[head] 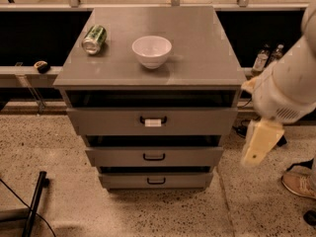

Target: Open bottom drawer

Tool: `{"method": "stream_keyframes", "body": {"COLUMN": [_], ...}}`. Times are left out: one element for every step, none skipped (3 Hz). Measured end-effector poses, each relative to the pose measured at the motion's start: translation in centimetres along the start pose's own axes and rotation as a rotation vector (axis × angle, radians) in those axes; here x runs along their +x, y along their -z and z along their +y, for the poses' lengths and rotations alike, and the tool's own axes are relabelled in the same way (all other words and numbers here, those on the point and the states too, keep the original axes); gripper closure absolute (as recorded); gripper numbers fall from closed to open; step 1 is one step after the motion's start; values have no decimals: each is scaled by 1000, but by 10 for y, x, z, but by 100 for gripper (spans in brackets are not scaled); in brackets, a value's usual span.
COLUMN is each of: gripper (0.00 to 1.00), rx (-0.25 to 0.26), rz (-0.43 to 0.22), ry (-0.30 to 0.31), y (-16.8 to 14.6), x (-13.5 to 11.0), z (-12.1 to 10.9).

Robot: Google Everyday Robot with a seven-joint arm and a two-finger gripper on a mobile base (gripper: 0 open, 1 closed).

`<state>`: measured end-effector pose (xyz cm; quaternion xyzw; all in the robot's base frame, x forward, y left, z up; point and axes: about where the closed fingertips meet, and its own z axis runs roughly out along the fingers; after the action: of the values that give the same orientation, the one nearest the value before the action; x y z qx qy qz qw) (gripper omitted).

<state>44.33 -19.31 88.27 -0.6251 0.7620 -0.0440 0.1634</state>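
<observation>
Right, we're looking down on the grey cabinet (197, 43), and the bottom drawer (187, 180) sits lowest of the three, its plain front tucked back under the middle drawer (197, 156), with its small black loop handle (156, 181) at the centre. Above them we see the top drawer (108, 122) with a white label (153, 123) at its handle. On the cabinet top, a green can (94, 38) lies on its side at the far left, and a white bowl (151, 51) stands just right of it, the two apart.

Over to the right, the robot's bulky white arm (286, 85) comes in from the edge, and the cream gripper (257, 146) hangs off the cabinet's right side, level with the middle drawer and touching nothing; it is spread wide open. Two bottles (260, 60) stand behind it, a shoe (298, 184) rests on the speckled floor (74, 152) at near right, and a black pole (34, 204) slants at near left.
</observation>
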Motion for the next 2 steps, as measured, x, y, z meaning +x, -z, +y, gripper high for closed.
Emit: {"method": "stream_keyframes", "body": {"gripper": [0, 0], "rx": [-43, -29], "rz": [-69, -77], "ry": [15, 12], "y": [-64, -84], "x": [13, 19], "z": [44, 54]}}
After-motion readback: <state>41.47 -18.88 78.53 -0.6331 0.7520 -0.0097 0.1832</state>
